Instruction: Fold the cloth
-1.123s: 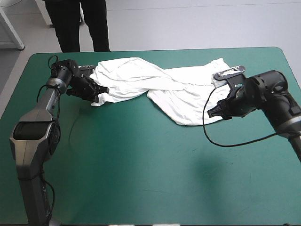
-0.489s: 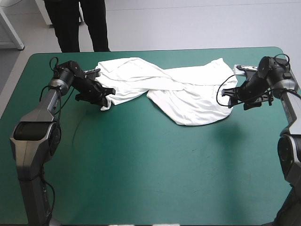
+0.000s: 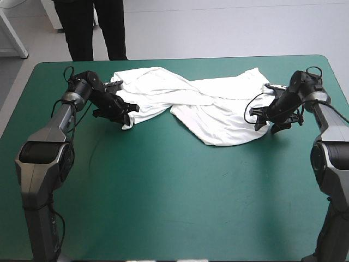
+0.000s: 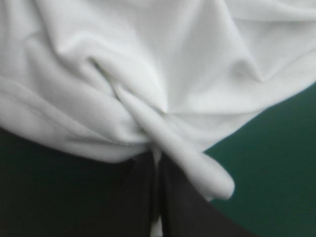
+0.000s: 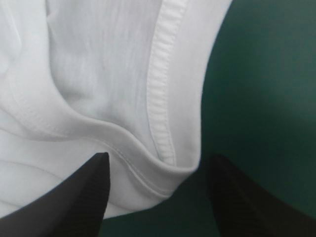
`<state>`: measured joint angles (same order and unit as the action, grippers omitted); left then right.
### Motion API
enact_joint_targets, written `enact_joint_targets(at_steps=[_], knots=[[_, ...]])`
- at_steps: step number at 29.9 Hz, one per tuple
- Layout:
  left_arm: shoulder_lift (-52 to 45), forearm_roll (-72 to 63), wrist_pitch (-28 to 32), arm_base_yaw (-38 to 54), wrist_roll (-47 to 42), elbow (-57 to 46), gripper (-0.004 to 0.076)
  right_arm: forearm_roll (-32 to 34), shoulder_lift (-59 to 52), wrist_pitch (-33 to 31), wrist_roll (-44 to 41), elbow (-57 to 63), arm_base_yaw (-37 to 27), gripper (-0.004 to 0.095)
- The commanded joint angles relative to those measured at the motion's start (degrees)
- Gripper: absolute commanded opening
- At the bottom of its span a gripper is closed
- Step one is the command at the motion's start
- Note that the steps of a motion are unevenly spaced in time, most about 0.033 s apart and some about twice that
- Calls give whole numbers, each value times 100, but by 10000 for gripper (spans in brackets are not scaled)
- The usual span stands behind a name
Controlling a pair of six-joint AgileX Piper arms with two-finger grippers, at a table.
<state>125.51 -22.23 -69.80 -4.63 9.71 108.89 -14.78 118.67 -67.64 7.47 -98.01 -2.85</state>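
I see high view bright, even light from overhead. Soft, faint shadows on desk [image 3: 174,180] beneath both arms. T-shirt [image 3: 218,112] near glare-white, folds pale grey. Left wrist view dimmer: left fingers [image 4: 143,202] one black mass, desk beside them deep in shade. Right wrist view well lit: dark shadow under T-shirt hem, right fingers [image 5: 74,197] carry dull greyish sheen.
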Motion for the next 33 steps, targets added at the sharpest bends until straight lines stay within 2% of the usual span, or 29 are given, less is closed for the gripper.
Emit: enact_joint_targets(at_steps=[1, 5, 7, 9, 11, 15, 17, 24, 33], knots=[[-450, -195, -404, -62, 11, 121, -22, -43, -88, 92, 187, -107, 136, 473], [-486, -184, -404, -86, 11, 121, -22, 93, 13, 136, 391, -122, 429, 236], [-543, -168, -404, -86, 11, 121, -22, 151, 64, 136, 448, -161, 581, 83], [-590, -52, -404, -86, 11, 121, -22, 177, 74, 137, 449, -202, 686, -12], [-670, 79, -404, -86, -1, 121, -22, 248, 74, 94, 449, -287, 759, -7], [-960, 118, -414, -86, -19, 121, -22, 290, 16, -426, 327, -714, 772, -7], [-1198, 211, -414, -86, -19, 121, -22, 388, -192, -397, 236, -763, 761, -7], [-2330, 533, -414, -91, -19, 121, -22, 726, -1542, -397, 257, -774, 727, -7], [-4559, 943, -402, -91, 165, 121, -22, 1427, -3798, -337, 160, -774, 727, -7]])
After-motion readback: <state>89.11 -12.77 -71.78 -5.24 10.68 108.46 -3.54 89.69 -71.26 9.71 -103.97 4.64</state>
